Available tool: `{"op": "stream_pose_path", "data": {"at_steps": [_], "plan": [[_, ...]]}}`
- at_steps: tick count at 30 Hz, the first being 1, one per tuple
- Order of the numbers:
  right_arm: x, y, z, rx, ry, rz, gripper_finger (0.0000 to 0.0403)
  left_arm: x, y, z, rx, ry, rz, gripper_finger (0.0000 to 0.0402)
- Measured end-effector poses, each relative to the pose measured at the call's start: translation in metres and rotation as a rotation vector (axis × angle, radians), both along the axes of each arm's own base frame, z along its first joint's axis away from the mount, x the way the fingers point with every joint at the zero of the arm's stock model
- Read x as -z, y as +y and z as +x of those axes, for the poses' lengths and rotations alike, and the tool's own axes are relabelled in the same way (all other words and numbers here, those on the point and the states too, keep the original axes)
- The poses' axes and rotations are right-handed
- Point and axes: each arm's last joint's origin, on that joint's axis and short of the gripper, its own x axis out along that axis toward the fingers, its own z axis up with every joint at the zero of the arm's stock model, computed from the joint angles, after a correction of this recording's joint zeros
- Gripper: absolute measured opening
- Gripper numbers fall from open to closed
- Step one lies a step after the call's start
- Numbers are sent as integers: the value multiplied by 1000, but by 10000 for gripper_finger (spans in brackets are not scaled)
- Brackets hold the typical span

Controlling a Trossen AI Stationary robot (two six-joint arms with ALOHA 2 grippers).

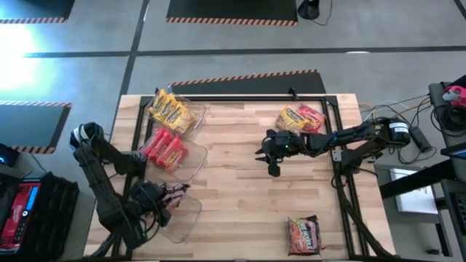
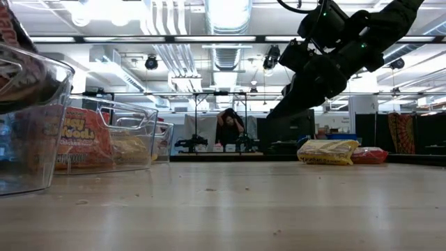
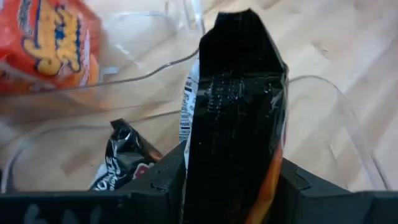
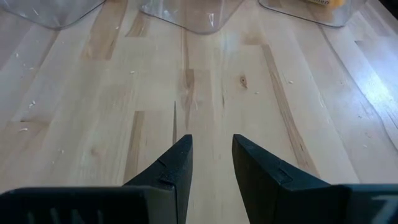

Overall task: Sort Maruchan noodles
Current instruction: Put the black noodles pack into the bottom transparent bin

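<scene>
1. The left gripper (image 1: pixel 173 195) was clamped on a dark packet (image 3: pixel 239 118), holding it upright over the clear bin (image 1: pixel 182 222) at the tabletop's near left corner.
2. Another dark packet (image 3: pixel 124 162) already lay inside that bin.
3. The middle bin (image 1: pixel 195 161) along the left edge held red packets (image 1: pixel 163 148); the bin (image 1: pixel 195 110) at the far left corner held yellow packets (image 1: pixel 168 110).
4. The right gripper (image 1: pixel 268 161) hung above the bare wooden tabletop (image 1: pixel 240 189) right of centre, its fingers (image 4: pixel 177 171) a little apart with nothing between them.
5. A yellow packet (image 1: pixel 291 118) and a red packet (image 1: pixel 312 116) lay touching near the far right corner.
6. One dark orange-printed packet (image 1: pixel 304 234) lay alone near the near right corner.
7. In the low view a person (image 2: pixel 228 129) stood in the room well beyond the table.
</scene>
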Motion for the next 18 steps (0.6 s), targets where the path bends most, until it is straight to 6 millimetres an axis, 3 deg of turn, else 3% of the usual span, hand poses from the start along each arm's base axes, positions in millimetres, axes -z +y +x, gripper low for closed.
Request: {"op": "stream_pose_path", "data": {"at_steps": [9, 18], "plan": [[0, 0, 0, 0, 0, 0, 102, 22, -8, 2, -140, 102, 35, 151], [0, 0, 0, 0, 0, 0, 102, 18, -11, 1, -175, 174, -24, 199]]}}
